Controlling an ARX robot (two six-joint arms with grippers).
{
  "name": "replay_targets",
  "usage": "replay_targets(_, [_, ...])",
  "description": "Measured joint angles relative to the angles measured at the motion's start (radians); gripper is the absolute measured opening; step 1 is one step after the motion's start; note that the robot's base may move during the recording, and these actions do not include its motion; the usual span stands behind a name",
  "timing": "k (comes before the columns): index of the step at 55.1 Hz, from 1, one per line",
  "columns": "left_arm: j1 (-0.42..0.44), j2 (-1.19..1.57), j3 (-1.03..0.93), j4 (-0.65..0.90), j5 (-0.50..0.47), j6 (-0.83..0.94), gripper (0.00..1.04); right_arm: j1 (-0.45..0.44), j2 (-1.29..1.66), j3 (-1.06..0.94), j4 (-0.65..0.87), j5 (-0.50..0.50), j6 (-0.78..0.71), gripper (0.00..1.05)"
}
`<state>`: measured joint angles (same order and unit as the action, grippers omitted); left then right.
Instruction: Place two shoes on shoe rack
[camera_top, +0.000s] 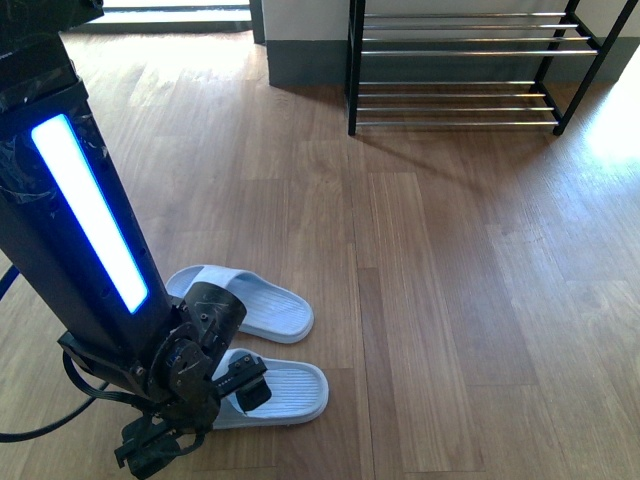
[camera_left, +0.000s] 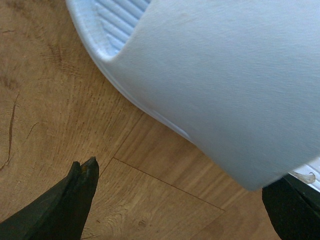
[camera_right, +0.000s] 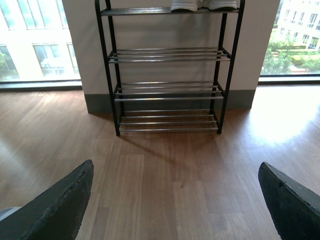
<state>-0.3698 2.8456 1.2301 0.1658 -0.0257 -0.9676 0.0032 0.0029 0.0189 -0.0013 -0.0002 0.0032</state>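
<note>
Progress nil: near slide (camera_top: 285, 388) and far slide (camera_top: 262, 305) lie side by side on floor (camera_top: 450, 300), well apart from shoe rack (camera_right: 167, 55). Pickup, carry, set-down all remain. Left gripper (camera_left: 185, 180) gapes wide, low at near slide's strap. Right gripper (camera_right: 175, 170) wide, empty, facing rack.

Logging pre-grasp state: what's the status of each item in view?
Far slide: on floor, sole down, free.
Near slide: on floor, left gripper at it.
Left gripper: open, not closed on slide.
Right gripper: open, empty.
Rack: upright, lower three tiers bare.
White-soled shoes: on rack's top tier.
</note>
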Motion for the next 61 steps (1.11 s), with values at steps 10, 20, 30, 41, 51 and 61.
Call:
replay_targets(10, [-0.024, 0.005, 0.031, -0.043, -0.11, -0.059, 0.95, 0.0, 0.0, 0.0, 0.0, 0.0, 0.0, 0.96])
replay_targets(20, [-0.055, 0.034, 0.102, -0.187, -0.151, -0.079, 0.7, 0.0, 0.0, 0.0, 0.0, 0.0, 0.0, 0.96])
replay_targets(30, [-0.052, 0.042, 0.134, -0.246, -0.159, -0.089, 0.36, 0.0, 0.0, 0.0, 0.0, 0.0, 0.0, 0.96])
replay_targets(41, [-0.055, 0.047, 0.164, -0.329, -0.231, -0.087, 0.06, 0.0, 0.0, 0.0, 0.0, 0.0, 0.0, 0.96])
replay_targets(51, [-0.069, 0.055, 0.166, -0.312, -0.373, -0.039, 0.02, 0.0, 0.0, 0.0, 0.0, 0.0, 0.0, 0.96])
replay_targets(61, [-0.072, 0.055, 0.135, -0.206, -0.427, 0.024, 0.02, 0.0, 0.0, 0.0, 0.0, 0.0, 0.0, 0.96])
